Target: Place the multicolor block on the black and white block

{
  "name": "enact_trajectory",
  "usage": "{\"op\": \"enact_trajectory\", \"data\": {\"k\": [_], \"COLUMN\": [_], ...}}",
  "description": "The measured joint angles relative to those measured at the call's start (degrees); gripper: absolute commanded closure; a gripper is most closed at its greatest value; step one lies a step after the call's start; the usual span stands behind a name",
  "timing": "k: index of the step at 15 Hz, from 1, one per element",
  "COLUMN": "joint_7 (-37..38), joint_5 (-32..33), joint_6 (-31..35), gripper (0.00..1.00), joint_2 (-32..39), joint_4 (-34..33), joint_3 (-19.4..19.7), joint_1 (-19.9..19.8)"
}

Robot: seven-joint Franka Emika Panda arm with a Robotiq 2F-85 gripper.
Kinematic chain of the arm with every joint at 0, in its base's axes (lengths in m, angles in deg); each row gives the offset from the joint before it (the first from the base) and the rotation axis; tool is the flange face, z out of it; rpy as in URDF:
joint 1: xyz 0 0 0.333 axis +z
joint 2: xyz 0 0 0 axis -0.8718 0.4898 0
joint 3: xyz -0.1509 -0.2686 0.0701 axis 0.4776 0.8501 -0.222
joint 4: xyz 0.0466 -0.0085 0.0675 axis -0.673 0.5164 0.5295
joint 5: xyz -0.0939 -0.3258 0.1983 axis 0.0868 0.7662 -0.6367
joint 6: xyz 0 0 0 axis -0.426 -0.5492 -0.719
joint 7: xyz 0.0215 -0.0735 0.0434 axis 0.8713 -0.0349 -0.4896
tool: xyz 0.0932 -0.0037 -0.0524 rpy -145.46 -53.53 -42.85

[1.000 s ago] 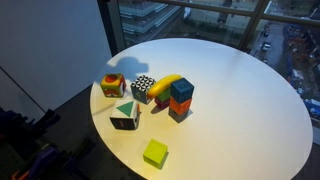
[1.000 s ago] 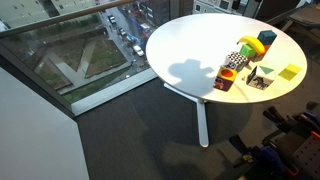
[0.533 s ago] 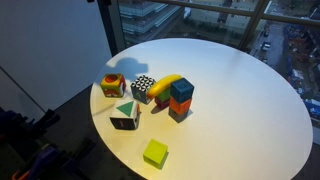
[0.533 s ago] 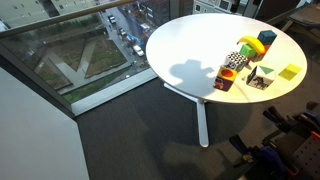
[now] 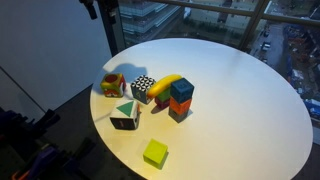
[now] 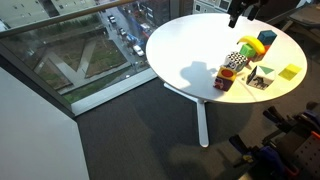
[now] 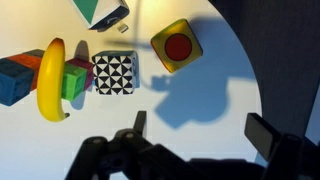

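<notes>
Wrist view. Multicolor block (image 7: 177, 46) flat on white round table (image 7: 215, 75), red-circle face up. A cube, so no long axis; edges turned off the frame's, uppermost corner toward 12–1 o'clock. Lies at 2 o'clock of black and white block (image 7: 113, 73), near but not touching. Black and white block square to the frame, nothing on top.

Banana (image 7: 52, 78) at 9 o'clock of black and white block, long axis running 12 to 6. Small green block (image 7: 73, 80) between the two; touching or not, cannot tell. Blue block (image 7: 15, 80) beyond banana, also at 9 o'clock. Triangle-marked cube (image 7: 100, 10) at 12 o'clock, cut by frame edge.

Gripper (image 7: 195, 128) at 6 o'clock of frame, above table, fingers (image 7: 139, 122) spread wide, nothing between.

In an exterior view, lime-green block (image 5: 155, 153) at 6 o'clock of the cluster, well apart.
</notes>
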Motion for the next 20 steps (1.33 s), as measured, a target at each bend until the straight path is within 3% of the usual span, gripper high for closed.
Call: {"op": "enact_trajectory", "data": {"k": [4,10,20], "joint_7": [-5.1,-5.3,-5.0], "joint_5": [-3.2,-3.2,-1.4], "joint_6": [2.8,4.1,16.7], "gripper": [0.00,0.00,0.00], "joint_2": [0.7,4.4,12.7], "joint_4": [2.9,4.1,7.6], "joint_3": [0.4,0.6,-0.4], "joint_1": [-0.5,-0.9,0.1]}}
